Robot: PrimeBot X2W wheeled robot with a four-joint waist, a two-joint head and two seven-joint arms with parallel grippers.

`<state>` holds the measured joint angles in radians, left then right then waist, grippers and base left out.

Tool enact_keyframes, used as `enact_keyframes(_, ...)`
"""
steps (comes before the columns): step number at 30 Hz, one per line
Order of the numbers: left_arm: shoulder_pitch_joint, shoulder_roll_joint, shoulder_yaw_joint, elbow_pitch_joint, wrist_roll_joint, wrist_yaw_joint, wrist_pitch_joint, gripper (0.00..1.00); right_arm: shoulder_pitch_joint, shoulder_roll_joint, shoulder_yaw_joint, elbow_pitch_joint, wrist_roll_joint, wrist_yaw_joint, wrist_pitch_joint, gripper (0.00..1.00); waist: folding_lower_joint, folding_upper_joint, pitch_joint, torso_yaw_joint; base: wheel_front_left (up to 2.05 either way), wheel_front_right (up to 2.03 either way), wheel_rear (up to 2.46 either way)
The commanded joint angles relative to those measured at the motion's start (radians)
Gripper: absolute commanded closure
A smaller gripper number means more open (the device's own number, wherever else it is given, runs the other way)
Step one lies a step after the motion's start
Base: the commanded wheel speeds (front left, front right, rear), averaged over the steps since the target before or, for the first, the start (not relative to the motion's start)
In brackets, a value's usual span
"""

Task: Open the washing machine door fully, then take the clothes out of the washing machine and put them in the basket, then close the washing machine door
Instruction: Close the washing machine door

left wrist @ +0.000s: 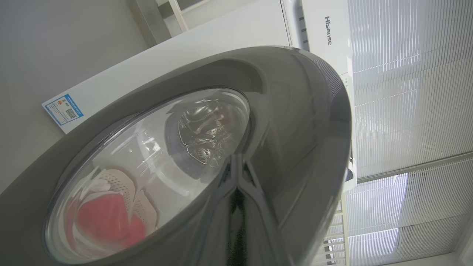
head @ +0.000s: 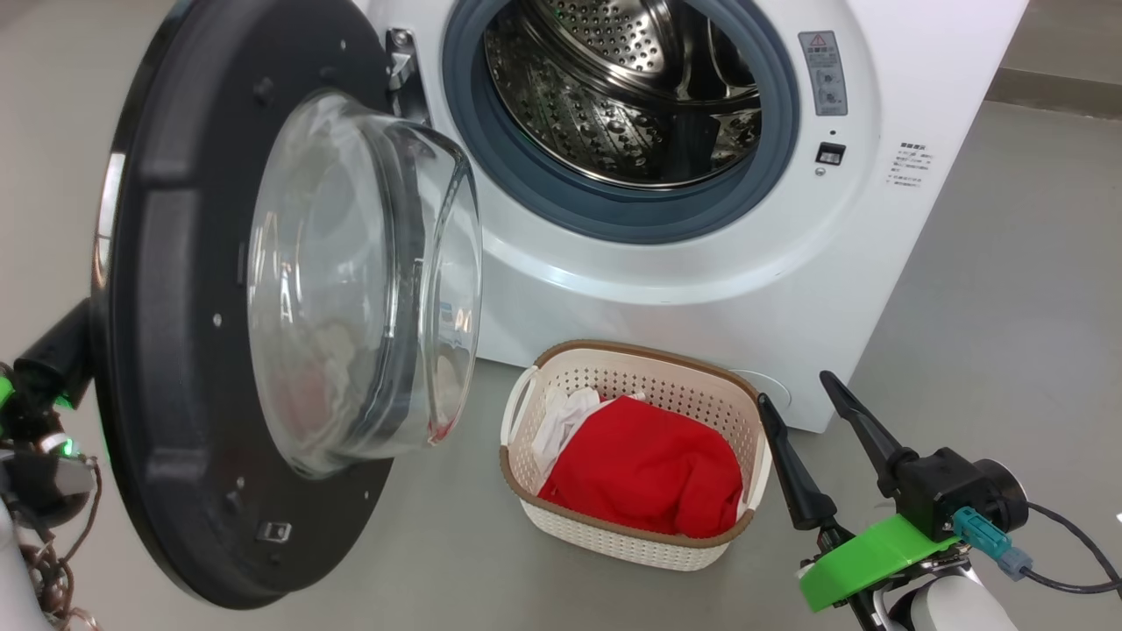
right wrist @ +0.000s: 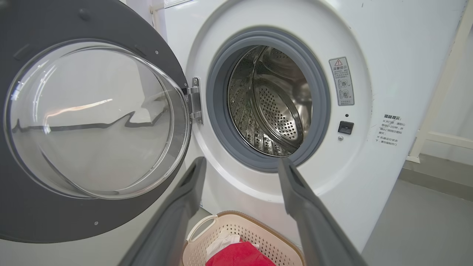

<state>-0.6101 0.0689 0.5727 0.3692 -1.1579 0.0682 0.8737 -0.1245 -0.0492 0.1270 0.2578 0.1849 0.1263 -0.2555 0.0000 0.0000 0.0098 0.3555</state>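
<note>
1. The washing machine door is seen swung open to the left of the washing machine. It is hung on a metal hinge at the left edge of the opening. Its inner face, with the bulging clear glass bowl, is turned toward the head camera.
2. The opening is framed by a grey rubber ring, and the perforated steel drum is shown through it. A warning sticker is fixed to the white front just right of the ring.
3. The basket is set on the grey floor, just in front of the machine's bottom edge, below the opening and beside the lower right of the open door.
4. The clothes are held in the basket. Most of it is filled by red fabric, and a white piece is bunched at its left end.
5. The left hand is closed with nothing gripped. In the left wrist view its fingers are pressed together and pointed at the door's glossy outer rim, just beside the glass. Whether the rim is touched cannot be told. In the head view its dark body is seen behind the door's left edge.
6. The right hand is held open with its fingers spread wide and nothing between them. It is raised over the floor just right of the basket, with one finger near the basket's right rim, and is pointed toward the machine's front.
</note>
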Motion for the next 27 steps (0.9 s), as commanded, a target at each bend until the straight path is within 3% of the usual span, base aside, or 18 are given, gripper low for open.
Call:
enact_keyframes(1, 0.02, 0.014, 0.002, -0.07, -0.021, 0.015, 0.022, 1.0, -0.02, -0.001, 0.023, -0.023, 0.005, 0.004, -0.006, 0.0, 0.0, 0.0, 0.0, -0.008, 0.0, 0.0, 0.0)
enact_keyframes(10, 0.108, -0.018, -0.071, -0.235, -0.108, 0.084, 0.028, 1.0, -0.027, -0.001, 0.022, -0.023, 0.008, 0.004, -0.006, 0.0, 0.0, 0.0, 0.008, -0.039, 0.0, 0.0, 0.0)
enact_keyframes(27, 0.256, -0.019, -0.288, -0.378, -0.244, 0.124, -0.121, 1.0, -0.029, -0.001, 0.023, -0.022, 0.019, 0.004, -0.006, 0.0, 0.0, 0.0, 0.012, -0.103, 0.0, 0.0, 0.0)
